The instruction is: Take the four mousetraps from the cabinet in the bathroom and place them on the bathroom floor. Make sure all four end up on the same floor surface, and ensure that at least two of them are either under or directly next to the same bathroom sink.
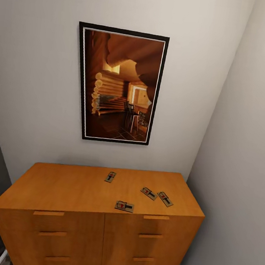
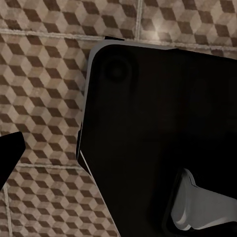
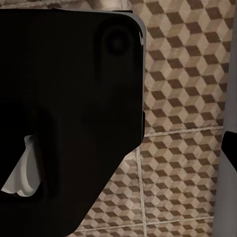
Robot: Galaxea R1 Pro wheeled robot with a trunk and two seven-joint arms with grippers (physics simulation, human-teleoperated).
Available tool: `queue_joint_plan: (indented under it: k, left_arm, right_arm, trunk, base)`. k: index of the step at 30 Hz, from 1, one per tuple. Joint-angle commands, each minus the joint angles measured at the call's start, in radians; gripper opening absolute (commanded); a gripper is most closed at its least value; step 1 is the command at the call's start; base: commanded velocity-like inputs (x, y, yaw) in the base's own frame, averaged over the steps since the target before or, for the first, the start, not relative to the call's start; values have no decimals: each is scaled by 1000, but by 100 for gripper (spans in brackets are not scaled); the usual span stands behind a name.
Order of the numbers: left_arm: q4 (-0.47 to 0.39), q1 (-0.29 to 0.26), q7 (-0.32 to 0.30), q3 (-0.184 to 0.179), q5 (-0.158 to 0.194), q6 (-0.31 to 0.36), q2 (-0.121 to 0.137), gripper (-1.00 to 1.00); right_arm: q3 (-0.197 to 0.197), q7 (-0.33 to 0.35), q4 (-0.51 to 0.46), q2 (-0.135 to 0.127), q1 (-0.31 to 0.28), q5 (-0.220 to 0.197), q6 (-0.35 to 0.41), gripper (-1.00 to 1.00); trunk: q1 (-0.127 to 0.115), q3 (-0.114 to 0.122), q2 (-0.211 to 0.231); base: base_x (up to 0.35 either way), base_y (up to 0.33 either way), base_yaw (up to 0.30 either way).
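from the head camera i saw all four mousetraps lying flat on the cabinet top, drawers shut: one toward the back pointing nearly front-to-back, one at the front edge lying crosswise, two angled beside each other near the right edge, close to the side wall. both wrist cameras looked down at the bathroom floor. i could not tell either end effector's state.

four mousetraps lie on the cabinet top, right of centre, below a picture.
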Motion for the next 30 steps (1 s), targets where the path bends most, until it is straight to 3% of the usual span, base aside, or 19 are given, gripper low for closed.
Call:
queue_joint_plan:
  k: [1, 30]
  left_arm:
    - [1, 0, 0, 1, 6, -3, 0, 100]
    - [1, 0, 0, 1, 7, -3, 0, 100]
  right_arm:
    - [0, -1, 0, 0, 0, -1, -3, 100]
    - [0, -1, 0, 0, 0, -1, -2, 100]
  trunk:
    - [0, 0, -1]
    - [0, 0, -1]
  base:
    - [0, 0, 0]
    - [0, 0, 0]
